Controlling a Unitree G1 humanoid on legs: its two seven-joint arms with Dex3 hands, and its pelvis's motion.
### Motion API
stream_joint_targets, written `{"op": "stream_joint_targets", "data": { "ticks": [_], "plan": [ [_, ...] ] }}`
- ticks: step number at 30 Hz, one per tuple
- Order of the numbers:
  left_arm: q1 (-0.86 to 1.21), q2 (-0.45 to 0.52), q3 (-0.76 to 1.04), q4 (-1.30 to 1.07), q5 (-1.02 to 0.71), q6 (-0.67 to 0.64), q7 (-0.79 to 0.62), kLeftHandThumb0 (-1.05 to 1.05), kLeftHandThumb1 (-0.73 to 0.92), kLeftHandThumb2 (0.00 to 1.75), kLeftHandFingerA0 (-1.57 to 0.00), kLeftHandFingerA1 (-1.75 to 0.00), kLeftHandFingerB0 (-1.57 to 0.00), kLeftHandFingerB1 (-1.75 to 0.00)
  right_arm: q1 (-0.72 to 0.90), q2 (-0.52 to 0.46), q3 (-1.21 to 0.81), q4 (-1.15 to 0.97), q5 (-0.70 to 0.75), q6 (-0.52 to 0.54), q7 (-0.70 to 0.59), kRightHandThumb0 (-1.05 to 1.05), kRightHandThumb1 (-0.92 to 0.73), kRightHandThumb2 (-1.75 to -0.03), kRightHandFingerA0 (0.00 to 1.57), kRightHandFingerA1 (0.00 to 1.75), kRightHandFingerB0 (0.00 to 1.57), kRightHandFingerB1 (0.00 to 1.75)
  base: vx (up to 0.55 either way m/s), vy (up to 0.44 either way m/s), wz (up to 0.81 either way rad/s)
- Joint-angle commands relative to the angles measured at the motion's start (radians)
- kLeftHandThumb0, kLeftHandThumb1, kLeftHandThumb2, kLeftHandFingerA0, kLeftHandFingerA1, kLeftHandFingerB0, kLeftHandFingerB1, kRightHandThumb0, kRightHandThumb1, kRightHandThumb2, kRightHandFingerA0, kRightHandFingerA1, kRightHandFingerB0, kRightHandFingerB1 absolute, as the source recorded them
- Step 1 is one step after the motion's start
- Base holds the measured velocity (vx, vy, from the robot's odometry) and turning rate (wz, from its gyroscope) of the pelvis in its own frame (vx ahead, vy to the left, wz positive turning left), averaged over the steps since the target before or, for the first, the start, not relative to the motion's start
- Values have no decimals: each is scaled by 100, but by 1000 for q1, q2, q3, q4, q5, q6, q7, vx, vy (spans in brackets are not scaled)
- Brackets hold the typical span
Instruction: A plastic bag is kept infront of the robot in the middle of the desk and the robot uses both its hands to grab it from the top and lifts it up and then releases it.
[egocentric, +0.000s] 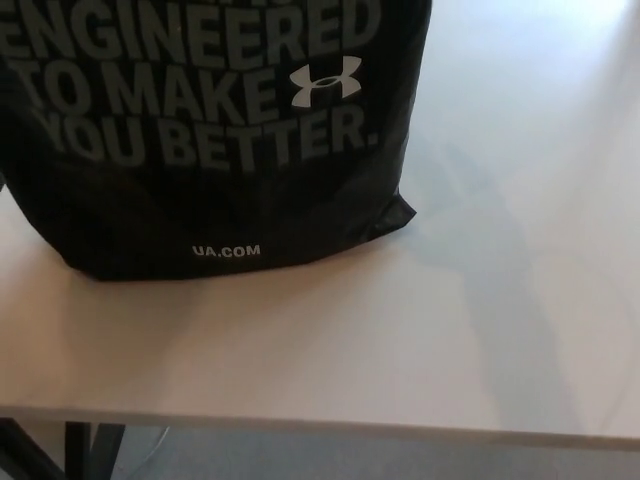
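A black plastic bag with grey lettering and a white logo fills the upper left of the head view. Its bottom edge rests on the white desk, and its top runs out of the picture. Neither of my hands shows in this view. A faint long shadow lies across the desk to the right of the bag.
The desk's front edge runs across the bottom of the picture, with grey floor below it. Dark table legs show at the lower left. Bare white desk surface stretches to the right of the bag.
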Motion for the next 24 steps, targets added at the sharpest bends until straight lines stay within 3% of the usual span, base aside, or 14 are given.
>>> {"op": "stream_joint_targets", "data": {
  "ticks": [1,3,4,8,9,10,11,12,13,14,15,18,19,24],
  "plan": [
    [322,-218,195,107,65,-502,152,-91,63,101,0,-16,0,-19,406,53,-143,-195,-14,-351,34,-82,-70,-62,2,28,0,12,0,0,0],
    [369,-283,199,82,101,-535,195,-95,68,101,-8,-24,0,-21,497,68,-157,-189,-81,-484,6,-84,-57,-98,6,21,0,10,0,0,0],
    [383,-317,196,83,115,-564,212,-94,68,101,-8,-27,0,-21,547,77,-164,-177,-111,-549,-7,-86,-58,-98,7,17,0,10,0,0,0],
    [440,-438,170,78,113,-636,215,-85,66,103,-7,-44,0,-30,723,131,-186,-128,-209,-747,-70,-86,-57,-97,3,17,1,11,0,0,0],
    [441,-454,162,89,127,-659,226,-82,83,66,-7,-41,0,-29,749,148,-183,-106,-225,-787,-87,-88,-58,-95,10,21,8,9,0,0,0],
    [450,-481,153,104,140,-693,233,-86,69,105,-11,-42,0,-26,802,168,-178,-94,-241,-820,-97,-88,-57,-95,11,19,8,9,0,0,0],
    [457,-503,147,110,139,-717,228,-82,66,99,-3,-41,-3,-30,838,178,-177,-84,-251,-848,-101,-87,-57,-93,10,19,9,10,0,0,0],
    [470,-535,137,111,127,-740,214,-84,84,66,-7,-41,-4,-28,884,195,-179,-62,-294,-889,-131,-80,-68,-63,11,24,7,21,0,0,0],
    [479,-551,130,109,120,-744,206,-84,84,66,-7,-41,-4,-28,910,208,-180,-53,-336,-903,-164,-80,-68,-63,11,24,7,21,0,0,0],
    [493,-580,117,125,113,-771,195,-85,67,102,-7,-47,-3,-29,970,233,-169,-32,-357,-929,-177,-82,-60,-75,11,28,6,20,0,0,0],
    [508,-602,100,130,96,-781,175,-84,84,65,-7,-42,-1,-28,1012,249,-161,-11,-370,-950,-186,-83,-61,-74,11,28,8,21,0,0,0],
    [519,-650,67,180,47,-822,133,-76,62,102,-6,-47,0,-31,1067,266,-130,80,-424,-1013,-233,-78,-74,-64,13,27,8,21,0,0,0],
    [527,-672,47,197,15,-828,107,-80,64,104,0,-45,0,-29,1097,275,-98,98,-427,-1003,-234,-89,-62,-97,11,23,10,18,0,0,0],
    [554,-738,-10,226,-48,-828,43,-77,62,103,-2,-44,-3,-31,1181,296,45,131,-483,-946,-257,-90,-61,-98,11,18,12,18,0,0,0]
  ]
}}
